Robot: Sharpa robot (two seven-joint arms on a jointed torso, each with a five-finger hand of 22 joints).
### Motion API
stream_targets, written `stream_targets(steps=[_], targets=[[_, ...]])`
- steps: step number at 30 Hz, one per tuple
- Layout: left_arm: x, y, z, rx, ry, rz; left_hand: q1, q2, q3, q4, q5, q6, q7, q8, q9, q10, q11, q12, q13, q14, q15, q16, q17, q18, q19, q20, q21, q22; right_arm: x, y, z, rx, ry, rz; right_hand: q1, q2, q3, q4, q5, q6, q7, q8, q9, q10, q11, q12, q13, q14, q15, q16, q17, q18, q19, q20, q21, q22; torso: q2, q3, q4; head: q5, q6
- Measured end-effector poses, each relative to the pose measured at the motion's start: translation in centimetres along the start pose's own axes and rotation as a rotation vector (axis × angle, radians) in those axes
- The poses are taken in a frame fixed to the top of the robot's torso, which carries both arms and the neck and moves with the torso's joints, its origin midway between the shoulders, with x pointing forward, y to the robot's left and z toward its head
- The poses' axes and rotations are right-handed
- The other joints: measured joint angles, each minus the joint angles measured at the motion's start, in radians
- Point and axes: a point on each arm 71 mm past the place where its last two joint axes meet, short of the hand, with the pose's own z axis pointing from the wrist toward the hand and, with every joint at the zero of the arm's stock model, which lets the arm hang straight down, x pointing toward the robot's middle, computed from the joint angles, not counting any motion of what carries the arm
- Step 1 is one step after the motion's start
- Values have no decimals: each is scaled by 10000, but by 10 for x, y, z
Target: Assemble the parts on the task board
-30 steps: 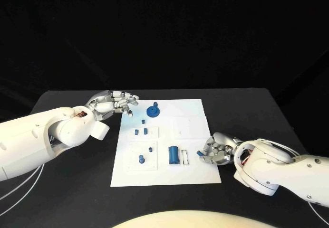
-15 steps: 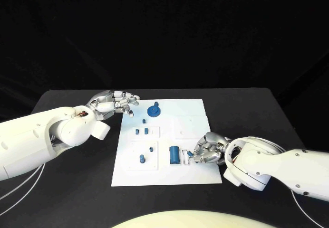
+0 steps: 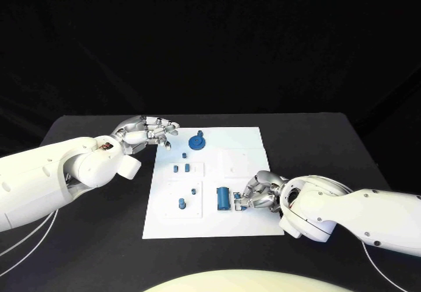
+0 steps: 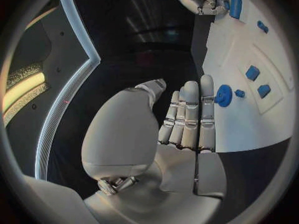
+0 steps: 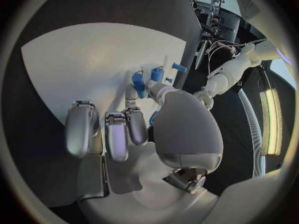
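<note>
The white task board [image 3: 246,155] lies in the middle of the black table. On it stand a blue gear [image 3: 196,143] near the far edge, small blue pieces [image 3: 180,168] in the middle and a blue cylinder [image 3: 222,198] near the front. My right hand [image 3: 260,193] hovers over the board just right of the cylinder, and its fingertips pinch a small blue part [image 3: 238,196]. The right wrist view shows the fingers [image 5: 127,127] pointing at the blue pieces [image 5: 138,82]. My left hand [image 3: 149,130] stays at the board's far left corner, fingers straight and holding nothing [image 4: 187,124], beside the gear [image 4: 223,95].
Bare black table [image 3: 97,213] surrounds the board on every side. A raised white plate [image 3: 238,161] sits on the board's right half. The left forearm [image 3: 53,176] lies over the table's left side.
My right hand has moved left from the board's right edge toward the blue cylinder. The left hand has stayed put.
</note>
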Motion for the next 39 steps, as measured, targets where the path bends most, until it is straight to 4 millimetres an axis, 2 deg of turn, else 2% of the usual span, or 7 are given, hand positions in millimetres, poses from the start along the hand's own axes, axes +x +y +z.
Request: stream_targets(steps=[21,22,23,25,27,32,39], targets=[[0,0,0,-20,16,11,0,0,0,0,0,0,0,40,1,0,0,-1,1,0,0,0,1,0,-1,-1,-39,-7,2,2,6,-27,174,-378,-268,130,-237,185,0,1,0,-41,-7,-1,1,0,0,0,0,0,7,0,0,0,0,6,-6,-6,-12,19,-12],[0,0,0,-21,19,10,0,0,0,0,0,0,0,40,1,0,0,-1,1,0,0,0,1,0,-1,-1,-39,-10,3,2,6,-46,174,-388,-320,82,-278,225,0,1,0,-42,-8,-1,1,0,0,0,0,0,7,0,0,0,-1,6,-6,-7,-12,19,-12],[0,0,0,-23,20,10,0,0,0,0,0,0,0,40,1,0,0,-1,1,0,0,0,1,0,-1,0,-39,-10,3,2,5,-61,177,-394,-400,159,-334,281,0,1,0,-43,-16,-1,1,0,0,0,0,0,7,0,0,0,0,6,-6,-6,-12,19,-9],[-1,0,0,-28,14,12,0,0,0,0,0,0,0,40,1,0,0,-1,1,0,0,0,1,0,-1,-1,-39,-10,4,3,5,-94,184,-404,-531,100,-513,372,0,1,0,-55,-39,-1,1,0,0,0,1,0,7,0,0,0,-1,6,-6,-6,-12,19,-7],[-1,0,0,-32,8,13,0,0,0,0,0,0,0,40,1,0,0,-1,1,0,0,0,1,0,-1,-1,-39,-10,4,3,5,-118,188,-409,-614,158,-637,445,0,9,-8,-70,-39,-1,1,0,0,-1,0,0,7,0,0,0,0,6,-6,-7,-11,23,-6],[-3,1,-1,-52,-30,19,0,0,0,0,0,0,0,40,1,0,0,-1,1,0,0,0,1,0,-1,-1,-39,-10,5,3,3,-157,195,-417,-976,155,-1067,484,0,31,-31,-120,-25,-2,1,0,0,0,1,0,6,0,0,0,-1,5,-5,-11,-4,35,-6],[-3,1,-1,-72,-38,13,0,0,0,0,0,0,0,40,1,0,0,-2,1,0,0,0,2,0,-1,-1,-39,-9,6,2,2,-187,228,-417,-1358,357,-1528,509,1,63,-63,-120,-15,-2,1,-1,-1,-1,0,0,5,0,0,0,-1,5,-10,-12,-10,58,-10]])
